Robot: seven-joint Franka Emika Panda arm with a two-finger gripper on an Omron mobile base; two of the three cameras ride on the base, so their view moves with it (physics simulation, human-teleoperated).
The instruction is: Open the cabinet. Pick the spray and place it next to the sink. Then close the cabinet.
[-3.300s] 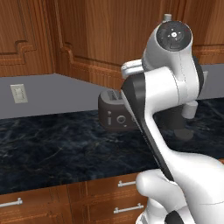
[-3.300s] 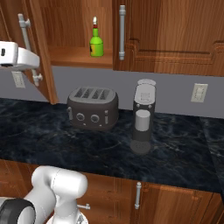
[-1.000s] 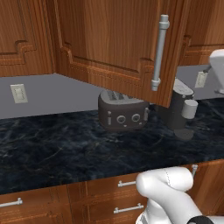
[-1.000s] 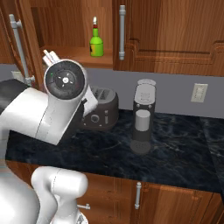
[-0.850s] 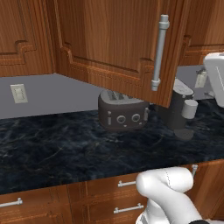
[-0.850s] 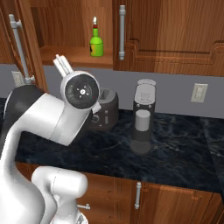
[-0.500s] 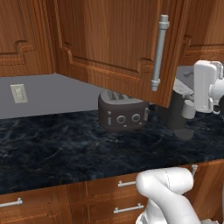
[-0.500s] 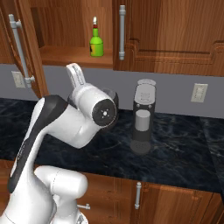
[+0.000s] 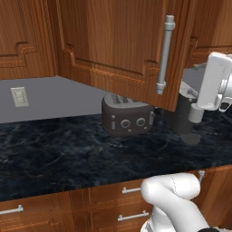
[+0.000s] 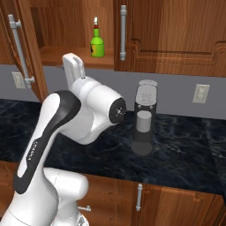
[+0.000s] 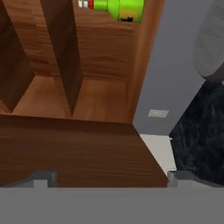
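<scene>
nearest in the hand view, the tool (image 11: 107, 180) shows just its two dark tips at the bottom, spread far apart with nothing between them: released. past them, a wooden panel fills the lower half, probably the open door of the cabinet (image 11: 87, 87), though that is hard to say.

in the right base view the white arm (image 10: 84, 119) stands in the foreground over the dark marble table (image 10: 176, 150). it hides the toaster (image 9: 129, 118), which the left base view shows under the swung-out door (image 9: 127, 50), whose silver bar handle (image 9: 163, 54) runs vertically. a dark machine with a grey cylinder (image 10: 144, 117) stands further right on the table; in the left base view the door and the arm's white hand cover much of it.

furthest back, the spray (image 10: 97, 43) stands upright on the cabinet's shelf (image 10: 66, 56), long axis vertical, nozzle up. the rolled hand view shows it lying sideways at the top edge, nozzle toward the left, partly cut off. its yellow-and-black label is too small to read.
</scene>
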